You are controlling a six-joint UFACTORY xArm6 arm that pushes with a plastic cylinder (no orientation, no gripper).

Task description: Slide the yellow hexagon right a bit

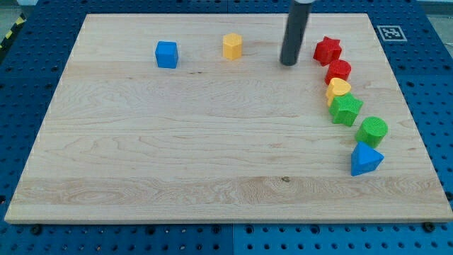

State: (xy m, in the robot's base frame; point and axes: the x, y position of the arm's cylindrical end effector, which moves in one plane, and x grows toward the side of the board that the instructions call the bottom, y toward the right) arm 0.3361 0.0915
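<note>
The yellow hexagon [232, 46] sits near the view's top, about midway across the wooden board [177, 142]. My tip [288, 63] is the lower end of a dark rod that comes down from the view's top edge. It stands to the right of the yellow hexagon, with a clear gap between them. The tip lies between the hexagon and the red star [328, 50], closer to the star.
A blue cube [167, 54] lies left of the hexagon. A curved row runs down the view's right: red star, red cylinder [339, 71], yellow heart [338, 88], green star [345, 109], green cylinder [372, 131], blue triangle [365, 159].
</note>
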